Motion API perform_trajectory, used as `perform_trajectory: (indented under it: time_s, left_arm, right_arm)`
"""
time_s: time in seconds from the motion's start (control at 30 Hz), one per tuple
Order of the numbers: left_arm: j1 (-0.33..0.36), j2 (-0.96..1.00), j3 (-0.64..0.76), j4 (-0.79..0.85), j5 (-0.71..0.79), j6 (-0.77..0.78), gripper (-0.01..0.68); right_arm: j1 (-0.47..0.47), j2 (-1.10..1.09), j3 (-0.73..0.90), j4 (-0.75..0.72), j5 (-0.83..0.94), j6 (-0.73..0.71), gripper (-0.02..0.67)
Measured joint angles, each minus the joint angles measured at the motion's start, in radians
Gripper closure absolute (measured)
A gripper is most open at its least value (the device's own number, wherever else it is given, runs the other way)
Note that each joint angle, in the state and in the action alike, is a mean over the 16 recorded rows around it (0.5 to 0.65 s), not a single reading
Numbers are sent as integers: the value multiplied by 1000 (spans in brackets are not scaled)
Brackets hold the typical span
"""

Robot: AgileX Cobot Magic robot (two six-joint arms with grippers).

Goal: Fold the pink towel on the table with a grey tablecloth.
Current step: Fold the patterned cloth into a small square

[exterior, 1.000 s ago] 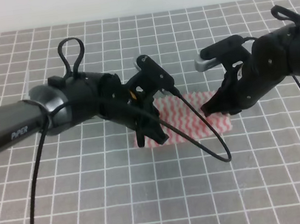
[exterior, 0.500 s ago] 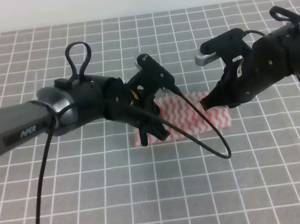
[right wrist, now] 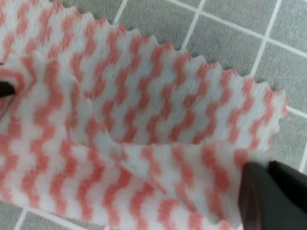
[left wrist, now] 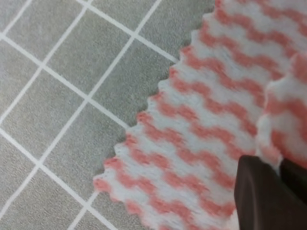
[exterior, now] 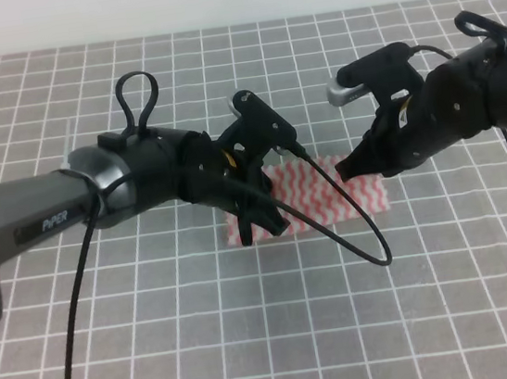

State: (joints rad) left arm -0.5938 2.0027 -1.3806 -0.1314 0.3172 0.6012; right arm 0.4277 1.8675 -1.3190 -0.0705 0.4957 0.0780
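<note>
Grey grid tablecloth (exterior: pixel 254 339) wide around pink towel (exterior: pixel 330 200) — serrated edges pinched by left pincer (exterior: pixel 260 224); right pincer (exterior: pixel 352 167)

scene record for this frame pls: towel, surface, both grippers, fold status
towel: pink towel, zigzag stripes, serrated edges, one edge lifted over the rest
surface: grey tablecloth with white grid
left gripper: shut on the towel's left side; fingers pinch a raised layer
right gripper: shut on the towel's right side; fingers pinch its edge
fold status: in progress, not laid flat
</note>
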Motion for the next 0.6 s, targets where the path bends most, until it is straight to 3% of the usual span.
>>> perform_trajectory:
  time_s: [0.6]
  left_arm:
    - [13, 2, 0, 2, -45, -6, 674]
  right_arm:
    - [-4, 34, -1, -11, -25, 8, 665]
